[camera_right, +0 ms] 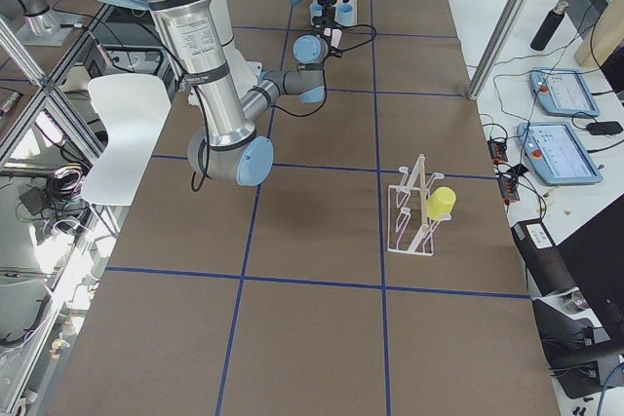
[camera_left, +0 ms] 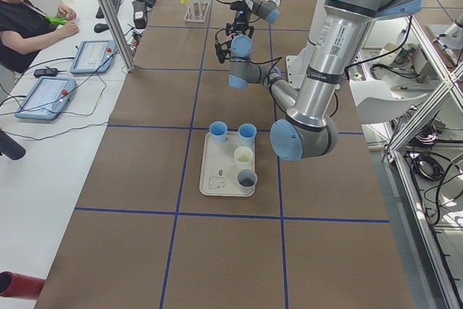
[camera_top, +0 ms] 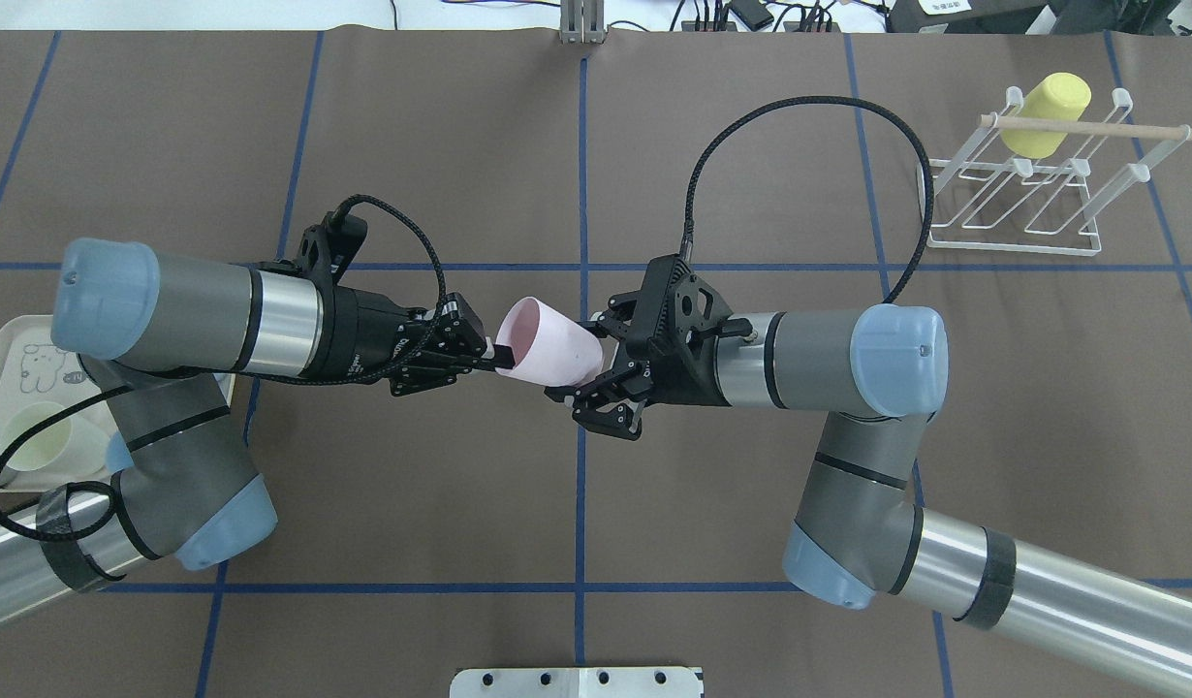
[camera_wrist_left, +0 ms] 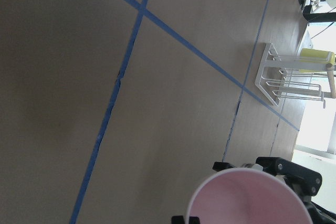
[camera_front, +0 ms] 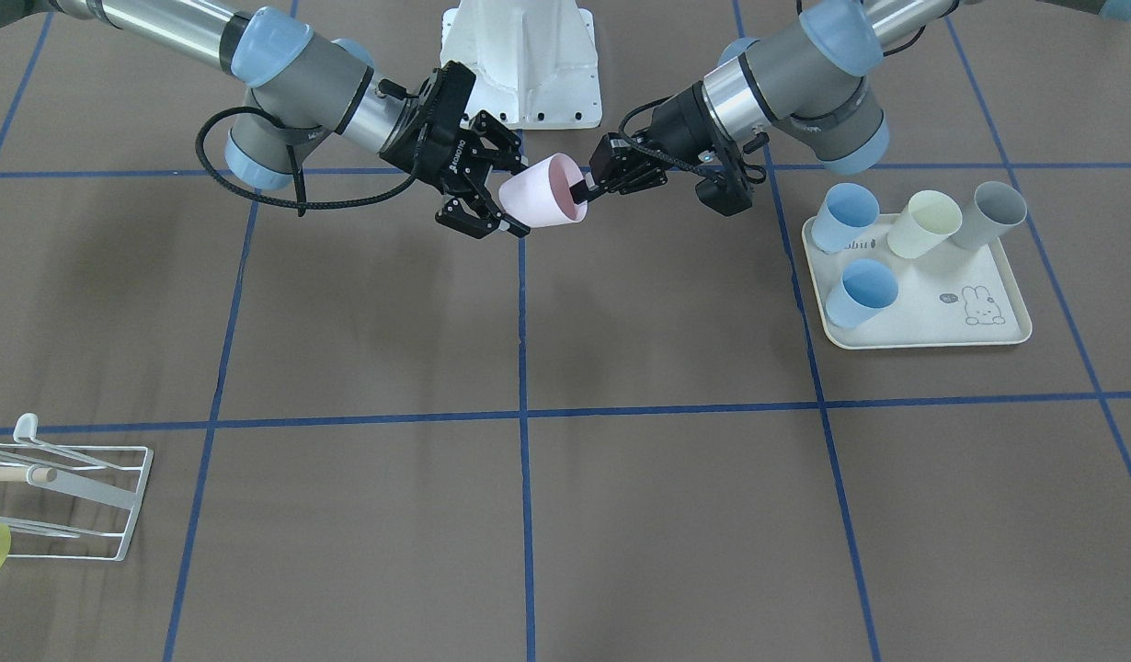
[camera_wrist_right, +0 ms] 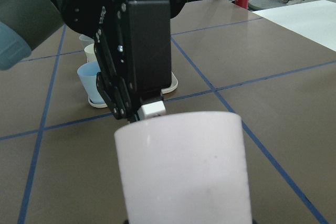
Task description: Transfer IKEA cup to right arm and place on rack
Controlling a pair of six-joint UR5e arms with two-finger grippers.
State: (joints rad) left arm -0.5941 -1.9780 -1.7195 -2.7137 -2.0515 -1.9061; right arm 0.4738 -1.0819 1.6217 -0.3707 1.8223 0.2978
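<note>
HAND-OVER AT MID-TABLE: The left pincer (camera_top: 487, 361) is clamped on the rim of the pink cup (camera_top: 548, 349), one finger inside the mouth and one outside. It holds the cup on its side in the air at the centre of the overhead frame, above a crossing of blue tape lines (camera_top: 583, 194). Facing it, the right pincer (camera_top: 574, 359) is spread wide, its two fingers flanking the cup's closed end, one above and one below in that view. The pads look to touch the wall, but whether it has gripped cannot be told. In the right wrist view the cup's pale side fills the lower middle of the frame, with the left pincer's black body just behind it. The transfer appears to be at its midpoint: the cup is lifted and offered, with the receiving pads at its wall, gripping or not. The left pincer's release, the carry and the placing are all left to do. The rack (camera_top: 1015, 242) stands well apart at the upper right of the overhead frame, with a yellow cup (camera_top: 1047, 114) on it and other prongs free. At the right of the front-facing frame the tray (camera_front: 933, 317) holds four more cups (camera_front: 862, 292) on the brown surface (camera_top: 412, 145).
</note>
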